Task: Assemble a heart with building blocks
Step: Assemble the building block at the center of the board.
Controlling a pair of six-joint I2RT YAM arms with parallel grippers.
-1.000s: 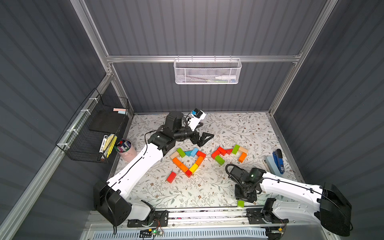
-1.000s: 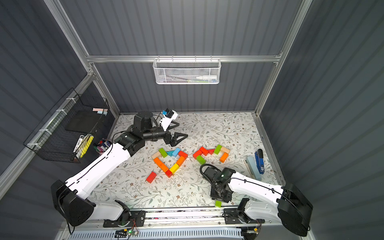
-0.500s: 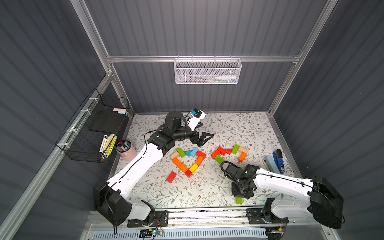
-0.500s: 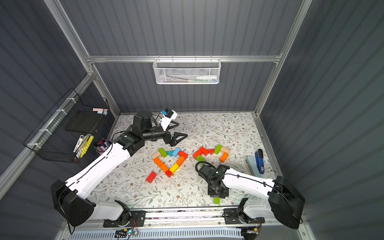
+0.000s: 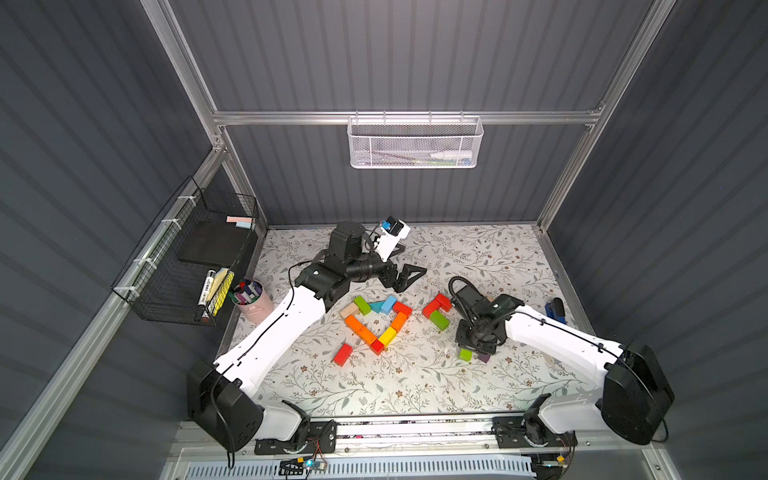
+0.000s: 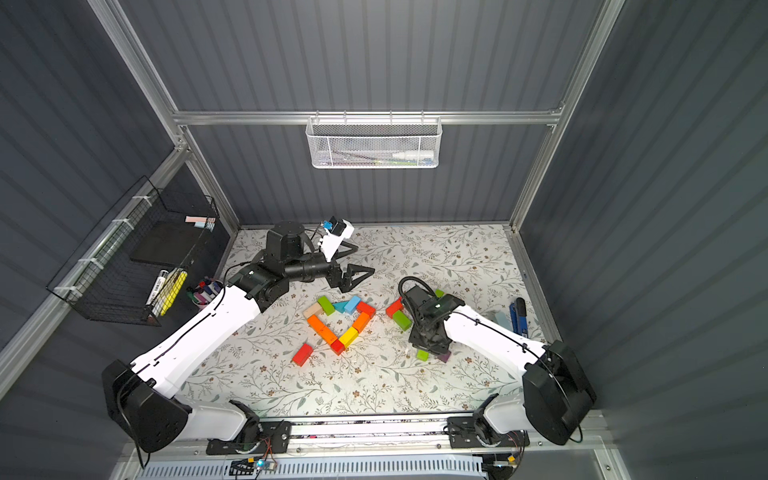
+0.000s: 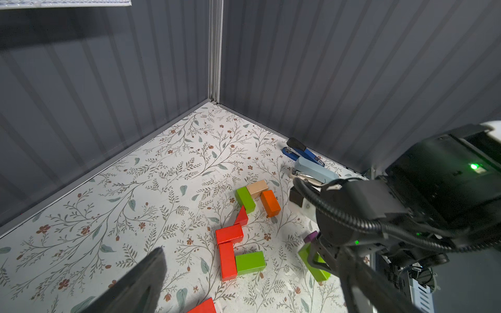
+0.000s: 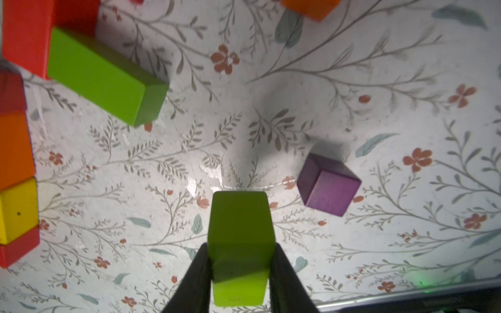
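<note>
Left arm is stretching across upper centre, its left hand spread wide above the bench. Right arm is bending down at centre right, its right hand pinching a green block beside a purple cube, right of the building blocks. Wire basket, pink cup and mesh basket are holding markers.

A brick sits in the right hand, a cube just beside it.

No legible writing, blue stapler label too small to read, white marker print blurred
</note>
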